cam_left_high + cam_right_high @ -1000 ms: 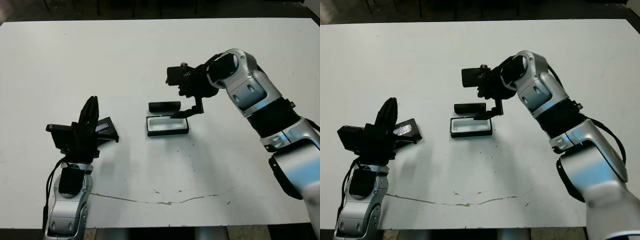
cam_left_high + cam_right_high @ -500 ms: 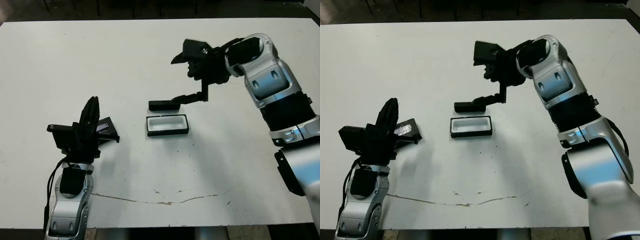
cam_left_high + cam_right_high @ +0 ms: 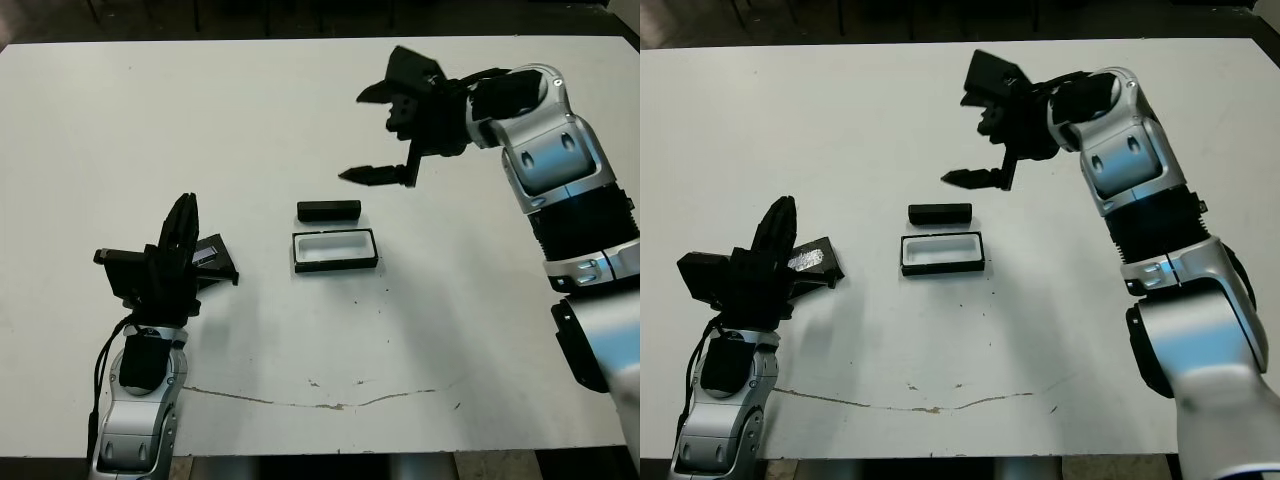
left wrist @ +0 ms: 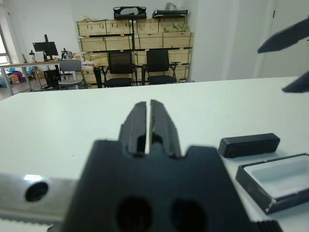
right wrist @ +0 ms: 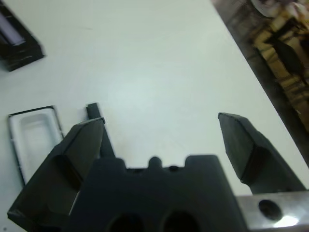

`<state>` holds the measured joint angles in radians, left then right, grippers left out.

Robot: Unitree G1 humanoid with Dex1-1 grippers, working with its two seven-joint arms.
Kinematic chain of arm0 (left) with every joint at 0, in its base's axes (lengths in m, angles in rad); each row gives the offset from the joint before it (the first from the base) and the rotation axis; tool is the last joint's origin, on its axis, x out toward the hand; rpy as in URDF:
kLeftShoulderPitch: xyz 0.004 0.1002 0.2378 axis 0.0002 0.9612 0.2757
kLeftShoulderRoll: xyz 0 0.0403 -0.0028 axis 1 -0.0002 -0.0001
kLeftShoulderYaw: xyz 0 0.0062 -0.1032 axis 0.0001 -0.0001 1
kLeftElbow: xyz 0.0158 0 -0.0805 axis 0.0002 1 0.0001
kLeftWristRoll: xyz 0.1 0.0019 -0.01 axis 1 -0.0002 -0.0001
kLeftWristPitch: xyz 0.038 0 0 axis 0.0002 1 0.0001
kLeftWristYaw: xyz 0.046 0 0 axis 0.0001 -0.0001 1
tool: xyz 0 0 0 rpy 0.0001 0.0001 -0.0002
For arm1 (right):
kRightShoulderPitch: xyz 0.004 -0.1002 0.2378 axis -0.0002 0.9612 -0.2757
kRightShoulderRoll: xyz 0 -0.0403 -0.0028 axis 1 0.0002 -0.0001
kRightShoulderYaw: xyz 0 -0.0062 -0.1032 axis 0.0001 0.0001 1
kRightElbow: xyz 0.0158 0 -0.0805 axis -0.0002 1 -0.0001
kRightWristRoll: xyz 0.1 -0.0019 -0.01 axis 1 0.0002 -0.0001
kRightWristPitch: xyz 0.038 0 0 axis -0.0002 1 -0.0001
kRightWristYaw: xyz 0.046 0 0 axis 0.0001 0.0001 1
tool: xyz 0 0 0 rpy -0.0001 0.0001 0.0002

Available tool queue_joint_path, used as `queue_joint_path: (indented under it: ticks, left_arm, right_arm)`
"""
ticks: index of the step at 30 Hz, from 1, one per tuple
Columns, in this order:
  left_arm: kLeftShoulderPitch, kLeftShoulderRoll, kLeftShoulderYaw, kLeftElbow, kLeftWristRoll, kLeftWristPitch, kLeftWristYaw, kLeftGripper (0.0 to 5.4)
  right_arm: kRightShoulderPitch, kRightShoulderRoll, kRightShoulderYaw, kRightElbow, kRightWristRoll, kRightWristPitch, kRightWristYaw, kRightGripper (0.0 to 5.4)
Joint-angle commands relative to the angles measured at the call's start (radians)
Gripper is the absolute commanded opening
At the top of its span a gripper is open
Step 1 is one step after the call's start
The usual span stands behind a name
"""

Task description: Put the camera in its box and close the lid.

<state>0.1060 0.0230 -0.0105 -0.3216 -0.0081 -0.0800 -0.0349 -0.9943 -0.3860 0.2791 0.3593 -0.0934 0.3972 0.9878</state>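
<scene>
The camera (image 3: 328, 210), a slim black bar, lies flat on the table just behind the box (image 3: 298, 251), a shallow black-rimmed tray with white lining that stands open with nothing in it. The lid (image 3: 218, 263), black with a shiny label, rests to the left beside my left gripper (image 3: 187, 201), which is shut on nothing. My right gripper (image 3: 360, 135) hovers wide open above and to the right of the camera, holding nothing. In the left wrist view, the camera (image 4: 248, 145) and the box (image 4: 251, 182) lie ahead to one side of the shut fingers.
A thin crack line (image 3: 330, 403) runs across the white table near its front edge. Beyond the table, the left wrist view shows office chairs (image 4: 159, 65) and shelves of cartons against a wall.
My right gripper has risen from the box's far edge, passed the camera, and now hangs higher and farther back. Camera, box, lid and left arm have not moved.
</scene>
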Motion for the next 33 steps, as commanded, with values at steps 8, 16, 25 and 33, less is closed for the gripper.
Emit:
queue_joint_path:
  ticks: [8,16,25,33]
  left_arm:
    - [0.028,0.003,0.002,0.005,0.005,0.013,0.004,0.0]
    - [0.031,0.006,0.008,0.01,-0.003,0.004,-0.003,0.0]
    - [0.033,0.006,0.009,0.001,-0.005,0.012,-0.005,0.0]
    - [0.035,0.006,0.011,-0.01,-0.006,0.022,-0.003,0.0]
  right_arm:
    - [0.073,-0.028,0.061,0.106,-0.061,-0.116,-0.029,5.39]
    - [0.058,-0.019,0.115,0.178,-0.077,-0.132,0.058,5.39]
    - [0.049,0.002,0.13,0.233,-0.084,-0.169,0.098,5.39]
    - [0.057,0.021,0.139,0.254,-0.105,-0.173,0.074,5.39]
